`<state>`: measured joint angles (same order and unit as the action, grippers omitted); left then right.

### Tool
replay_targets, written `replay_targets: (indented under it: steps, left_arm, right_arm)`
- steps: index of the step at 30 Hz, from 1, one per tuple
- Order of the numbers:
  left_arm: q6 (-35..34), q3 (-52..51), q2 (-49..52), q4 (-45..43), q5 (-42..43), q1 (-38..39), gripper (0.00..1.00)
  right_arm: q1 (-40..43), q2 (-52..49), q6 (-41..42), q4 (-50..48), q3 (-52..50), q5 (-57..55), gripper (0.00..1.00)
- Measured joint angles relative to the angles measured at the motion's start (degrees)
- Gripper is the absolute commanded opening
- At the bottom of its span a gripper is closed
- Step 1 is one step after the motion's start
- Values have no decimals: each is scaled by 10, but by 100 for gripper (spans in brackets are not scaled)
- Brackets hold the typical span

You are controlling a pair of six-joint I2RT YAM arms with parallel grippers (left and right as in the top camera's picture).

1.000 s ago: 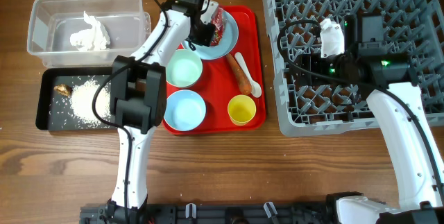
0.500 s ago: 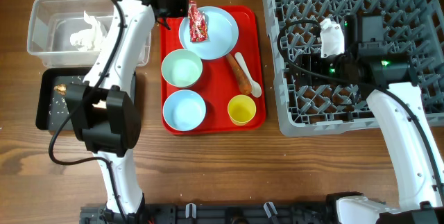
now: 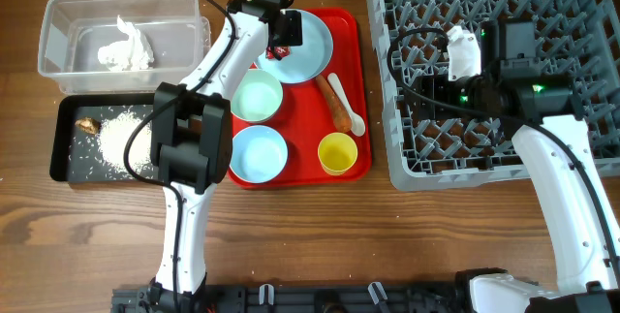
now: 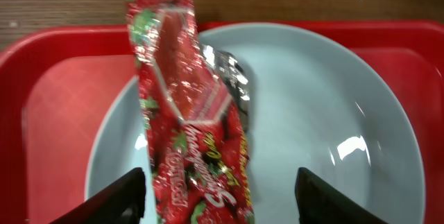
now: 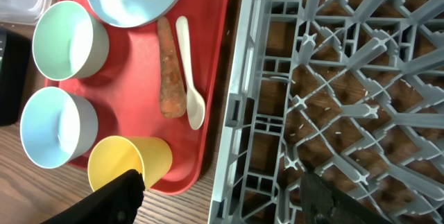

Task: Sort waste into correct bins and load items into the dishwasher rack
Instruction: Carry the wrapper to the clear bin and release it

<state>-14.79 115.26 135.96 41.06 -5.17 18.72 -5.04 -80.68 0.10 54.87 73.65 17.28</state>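
The red-and-white wrapper (image 4: 191, 127) lies on the pale blue plate (image 4: 312, 113) at the back of the red tray. My left gripper (image 4: 218, 196) hovers over it, open, one finger on each side, and the wrapper sits nearer the left finger. My right gripper (image 5: 229, 203) is open and empty above the left edge of the grey rack (image 5: 333, 99). On the tray are the carrot (image 3: 336, 105), white spoon (image 3: 346, 105), green bowl (image 3: 257, 95), blue bowl (image 3: 259, 153) and yellow cup (image 3: 337, 153).
The clear tub (image 3: 58, 22) at the back left holds white tissue (image 3: 124, 53). In front of it the black tray (image 3: 68, 153) holds rice (image 3: 124, 139) and a brown scrap (image 3: 88, 125). The red tray (image 3: 300, 119) lies between bins and rack.
The left jaws have gone from shut to open. Half a second ago the left arm was over by the tub, and now it is above the plate again. The right arm has not moved.
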Motion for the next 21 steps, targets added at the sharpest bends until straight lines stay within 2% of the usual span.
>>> replay_targets:
  steps: [6, 8, 9, 10, 11, 17, 19, 21]
  left_arm:
    - [-19, 0, 33, -25, -25, -1, 76]
    - [-19, 0, 45, -27, -28, -1, 71]
    - [-19, 0, 45, -27, -30, -1, 49]
    - [-21, 0, 46, -28, -31, -1, 9]
    - [-22, 0, 46, -28, -33, -1, 4]
    - [-23, 2, 38, 3, -23, -1, 4]
    - [-23, -1, 8, 16, -19, -1, 4]
    - [-23, -4, -66, 33, -16, -5, 4]
  right_arm:
    - [0, 0, 0, 0, 0, -9, 75]
    - [0, 0, 0, 0, 0, -9, 75]
    - [0, 0, 0, 0, 0, -9, 75]
    - [0, 0, 0, 0, 0, -11, 75]
    - [0, 0, 0, 0, 0, -12, 75]
    - [0, 0, 0, 0, 0, -13, 75]
    - [0, 0, 0, 0, 0, -13, 75]
    - [0, 0, 0, 0, 0, -13, 75]
